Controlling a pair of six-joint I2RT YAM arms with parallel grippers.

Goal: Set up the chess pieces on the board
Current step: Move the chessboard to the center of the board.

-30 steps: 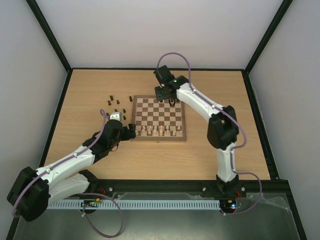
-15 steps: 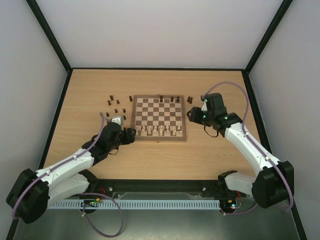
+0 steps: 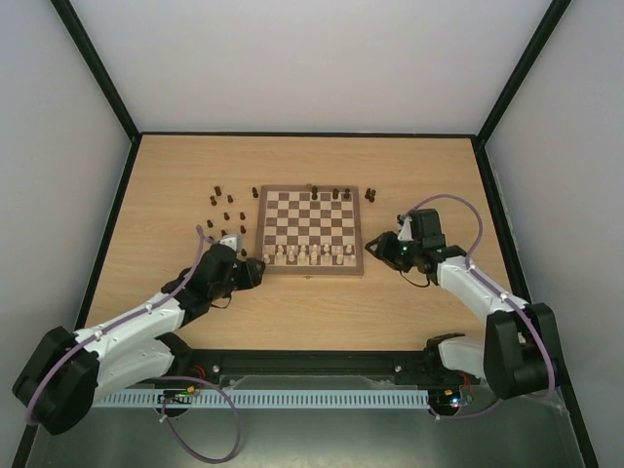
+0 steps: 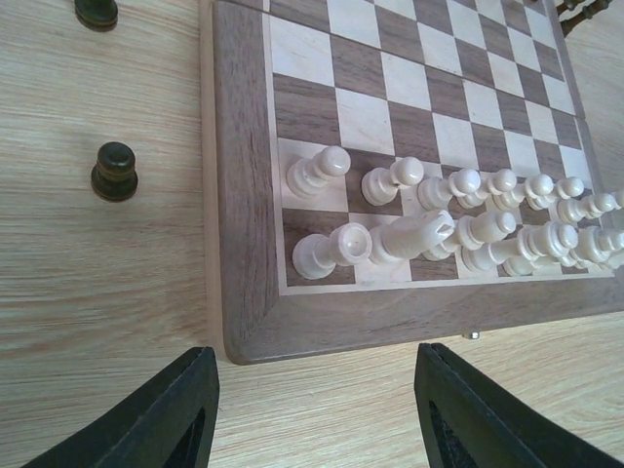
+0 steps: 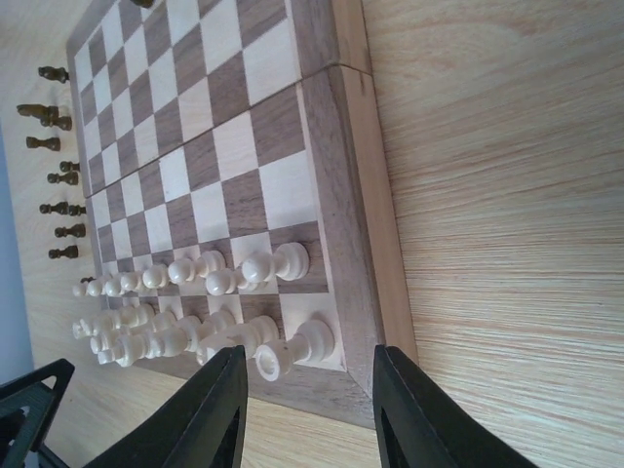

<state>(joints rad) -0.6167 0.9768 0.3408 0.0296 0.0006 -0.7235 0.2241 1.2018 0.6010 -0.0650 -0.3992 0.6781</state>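
The board lies mid-table with pale pieces along its two near rows. Three dark chess pieces stand on its far row. Several more are scattered on the table to its left, and two stand off its far right corner. My left gripper sits low at the board's near left corner. It is open with only bare table between the fingers. My right gripper is at the near right corner, open and holding nothing. A pale rook lies just ahead of it.
The pale pieces crowd the near rows, some leaning. A dark pawn stands just left of the board's frame. Black frame rails edge the table. In the right wrist view the left gripper's fingertips show at the lower left.
The right arm has swung back from the board's far row to its near right corner. The left gripper slid slightly toward me. Both pairs of jaws have narrowed.
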